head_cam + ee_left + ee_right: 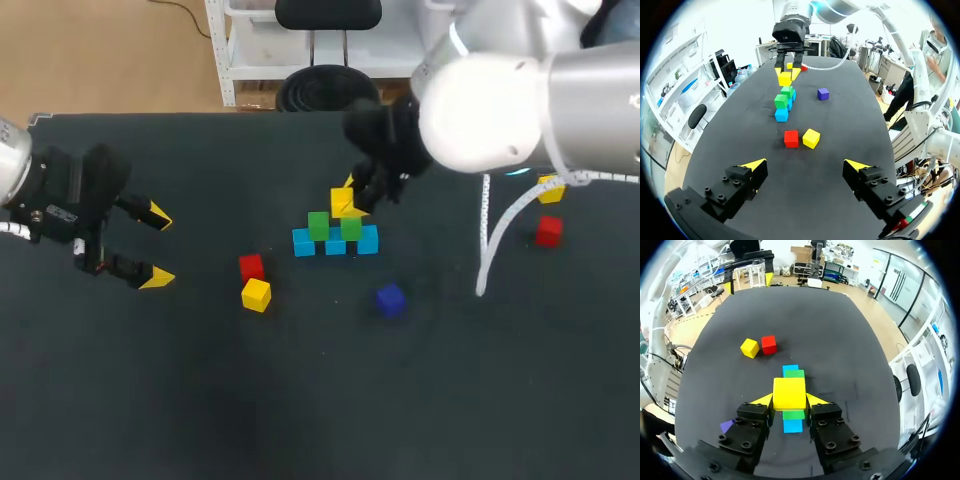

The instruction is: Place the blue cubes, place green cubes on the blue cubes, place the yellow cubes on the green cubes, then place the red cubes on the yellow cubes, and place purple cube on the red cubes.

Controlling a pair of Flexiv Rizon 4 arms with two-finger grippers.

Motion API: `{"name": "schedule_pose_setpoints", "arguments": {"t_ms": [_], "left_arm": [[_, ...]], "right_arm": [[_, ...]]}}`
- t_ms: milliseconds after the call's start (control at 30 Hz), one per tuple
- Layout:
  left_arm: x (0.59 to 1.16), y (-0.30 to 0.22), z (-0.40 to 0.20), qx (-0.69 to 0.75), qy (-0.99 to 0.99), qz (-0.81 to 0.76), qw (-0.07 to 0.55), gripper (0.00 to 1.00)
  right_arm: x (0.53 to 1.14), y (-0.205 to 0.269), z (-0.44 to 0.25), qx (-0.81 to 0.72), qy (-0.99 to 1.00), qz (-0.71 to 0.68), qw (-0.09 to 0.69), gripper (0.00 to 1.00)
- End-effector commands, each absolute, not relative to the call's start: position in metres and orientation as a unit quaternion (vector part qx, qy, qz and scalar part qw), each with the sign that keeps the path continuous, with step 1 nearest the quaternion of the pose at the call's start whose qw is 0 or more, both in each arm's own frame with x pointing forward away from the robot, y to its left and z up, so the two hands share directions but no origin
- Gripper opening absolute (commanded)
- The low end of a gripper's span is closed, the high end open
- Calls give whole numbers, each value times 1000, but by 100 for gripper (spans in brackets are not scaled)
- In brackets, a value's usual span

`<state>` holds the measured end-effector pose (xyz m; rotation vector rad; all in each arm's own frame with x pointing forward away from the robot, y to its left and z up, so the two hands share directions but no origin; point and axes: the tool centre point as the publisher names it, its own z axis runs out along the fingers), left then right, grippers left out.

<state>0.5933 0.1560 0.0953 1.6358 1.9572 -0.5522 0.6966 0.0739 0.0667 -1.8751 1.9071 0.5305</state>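
Three blue cubes [335,245] in a row near the middle of the table [300,410], side by side with small gaps between them. Two green cubes [318,225] on top of that row, also side by side. Above the green pair, a held yellow cube [342,202], clamped from two sides by the fingers of the right gripper [356,192]. Contact between this cube and the greens beneath cannot be told from any view.

Head view: right gripper largely masked by its own arm, parts of both yellow tips showing. Right wrist view: held cube squarely between both tips, with green and blue showing past it ahead and behind. Left wrist view: right gripper seen from across the table, pointing down at a slant, cube at its tips over the stack.

Loose red cube [251,266] and loose yellow cube [256,294] just beside each other, near the row on the left arm's side. Purple cube [390,299] alone, near the row on the robot's side. Far red cube [548,231] and far yellow cube [550,190] well apart from the stack under the right arm, plain in the head view and outside the right wrist view's field.

Left gripper [153,246] well left of the stack over bare table, fingers spread wide, nothing between them. White cable [487,240] hanging from the right arm.
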Motion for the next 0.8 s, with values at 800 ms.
{"name": "schedule_pose_setpoints", "arguments": {"t_ms": [800], "left_arm": [[594,157,94,605,722,-205,264,100]], "right_arm": [[690,74,54,-650,703,175,230,0]]}}
